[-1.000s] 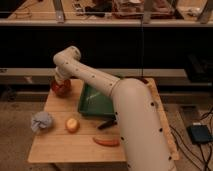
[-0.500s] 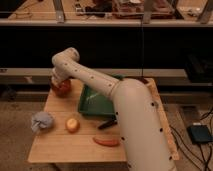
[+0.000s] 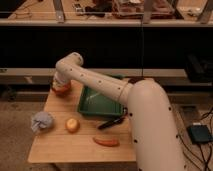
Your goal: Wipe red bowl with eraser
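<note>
The red bowl [image 3: 61, 90] sits at the far left corner of the wooden table [image 3: 55, 145], its orange-red side showing under the arm. My gripper [image 3: 59, 83] is at the end of the white arm, held above the bowl; the wrist hides it. The eraser is hidden from view.
A green tray [image 3: 100, 104] lies mid-table beside the bowl. A round yellow fruit [image 3: 72, 124] and a crumpled grey cloth [image 3: 42, 121] lie at the front left. A black tool [image 3: 111, 122] and an orange sausage-shaped thing [image 3: 106, 142] lie at the front. Dark shelving stands behind.
The wrist has shifted slightly over the red bowl. Nothing else on the table has moved.
</note>
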Robot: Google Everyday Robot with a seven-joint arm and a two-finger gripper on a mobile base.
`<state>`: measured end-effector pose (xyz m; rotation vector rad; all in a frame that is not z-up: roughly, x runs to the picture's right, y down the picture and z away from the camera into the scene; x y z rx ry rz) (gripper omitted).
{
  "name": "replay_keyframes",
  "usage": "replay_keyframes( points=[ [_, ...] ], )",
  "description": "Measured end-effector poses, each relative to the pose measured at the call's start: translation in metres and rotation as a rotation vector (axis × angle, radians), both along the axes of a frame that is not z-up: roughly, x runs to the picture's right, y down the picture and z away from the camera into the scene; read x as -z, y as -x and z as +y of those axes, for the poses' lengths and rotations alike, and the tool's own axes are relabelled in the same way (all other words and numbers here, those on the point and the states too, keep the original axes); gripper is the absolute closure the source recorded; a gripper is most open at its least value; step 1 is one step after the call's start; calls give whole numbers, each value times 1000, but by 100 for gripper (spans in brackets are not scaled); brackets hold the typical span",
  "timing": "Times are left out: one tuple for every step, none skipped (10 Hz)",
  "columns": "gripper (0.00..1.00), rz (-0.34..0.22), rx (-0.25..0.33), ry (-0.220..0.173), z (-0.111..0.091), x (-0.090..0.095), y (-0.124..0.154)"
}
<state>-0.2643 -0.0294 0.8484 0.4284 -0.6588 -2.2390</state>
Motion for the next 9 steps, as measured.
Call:
replay_keyframes(
  points=[
    [100, -1, 1, -1, 3, 2, -7],
    [100, -1, 2, 0, 9, 2, -16],
    [100, 0, 5, 2, 13, 1, -21],
    [100, 1, 9, 5, 18, 0, -24],
    [100, 5, 7, 8, 20, -3, -28],
    [100, 19, -12, 11, 17, -8, -38],
    [100, 27, -24, 11, 12, -11, -40],
    [100, 36, -31, 12, 8, -16, -41],
    [100, 51, -42, 15, 0, -23, -43]
  ],
)
